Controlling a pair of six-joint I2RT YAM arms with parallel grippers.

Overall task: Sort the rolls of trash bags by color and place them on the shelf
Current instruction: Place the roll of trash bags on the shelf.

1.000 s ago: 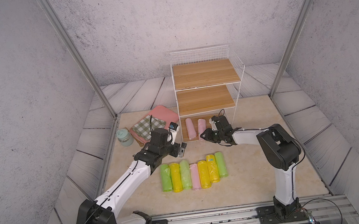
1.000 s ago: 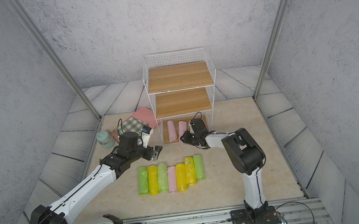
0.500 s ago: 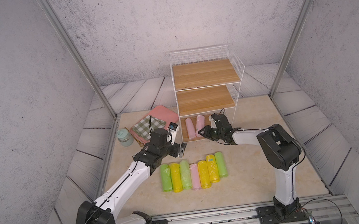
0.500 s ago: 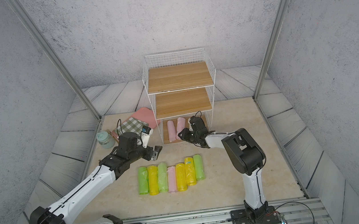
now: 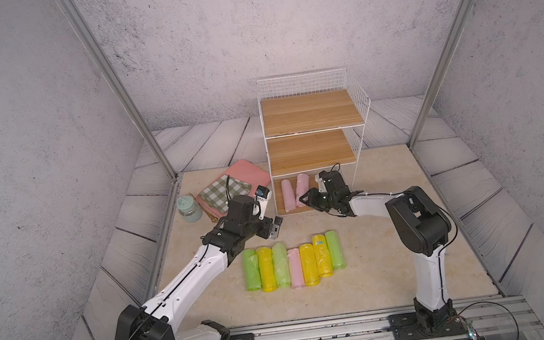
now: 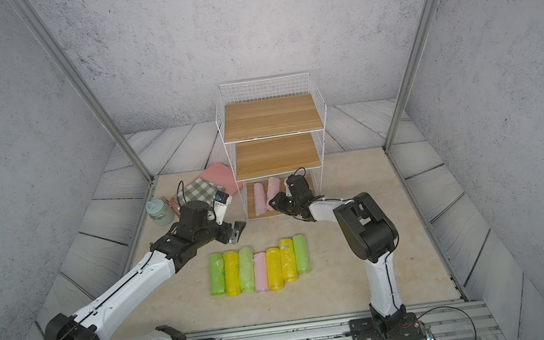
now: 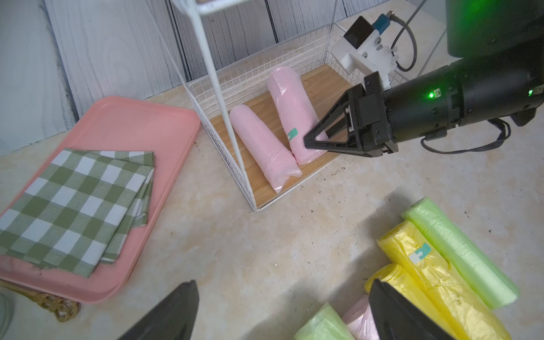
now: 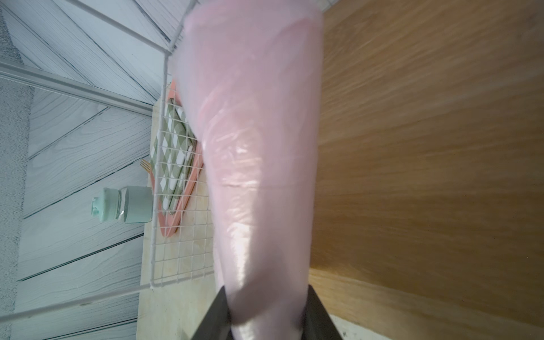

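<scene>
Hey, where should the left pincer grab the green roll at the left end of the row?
Mid-length, from above, probably. The green roll lies flat with its outer side free; only its inner side touches a yellow roll, so one finger drops outside and one goes into that seam.

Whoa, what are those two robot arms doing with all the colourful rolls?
The right gripper is shut on a pale pink plastic roll in the bottom tier of the white wire shelf, beside another pink roll. The left gripper hangs open near seven green, yellow and pink rolls lying in a row on the table.
</scene>
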